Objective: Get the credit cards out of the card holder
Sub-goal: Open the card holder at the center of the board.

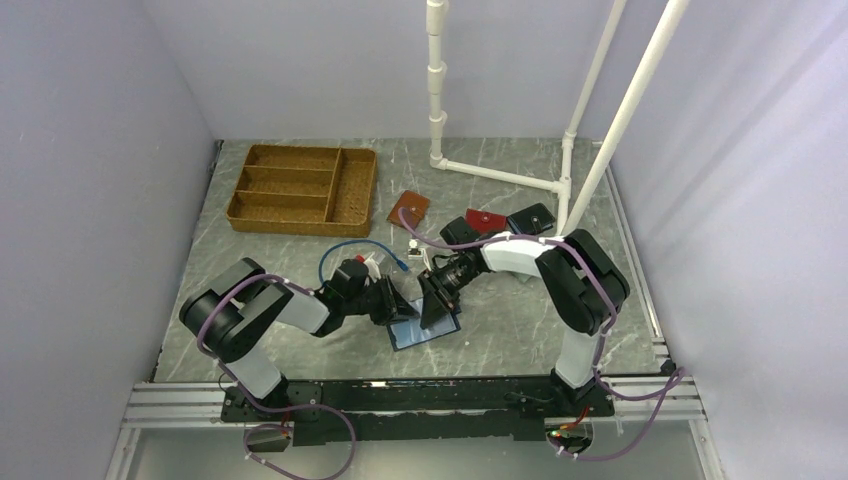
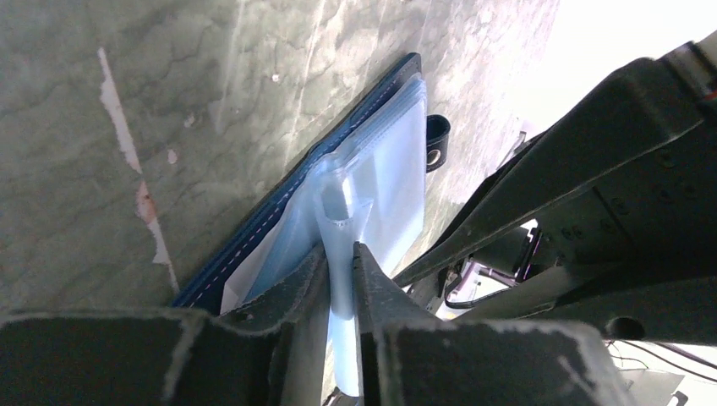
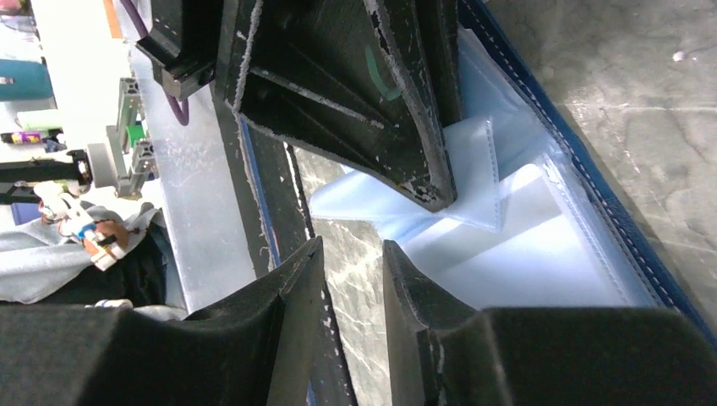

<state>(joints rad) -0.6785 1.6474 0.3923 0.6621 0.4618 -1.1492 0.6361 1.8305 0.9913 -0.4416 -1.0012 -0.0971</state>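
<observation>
My left hand point(image 2: 341, 250) is clamped on a floppy, slick plastic sleeve point(image 2: 393, 169) of the navy card holder point(image 2: 372, 105). My right hand point(image 3: 351, 247), slightly apart, looks empty beside its edge.

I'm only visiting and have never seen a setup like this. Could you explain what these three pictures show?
These are two robot arms bolted to a table's edge, each ending in a two-finger gripper. The wide picture looks down from above; the other two come from a small camera on each wrist. On the marble table lie a wicker tray, a tan wallet, a red wallet, a black wallet and an open navy card holder. The left gripper pinches a clear plastic sleeve of that holder. The right gripper hovers beside it, jaws slightly apart, holding nothing.
</observation>
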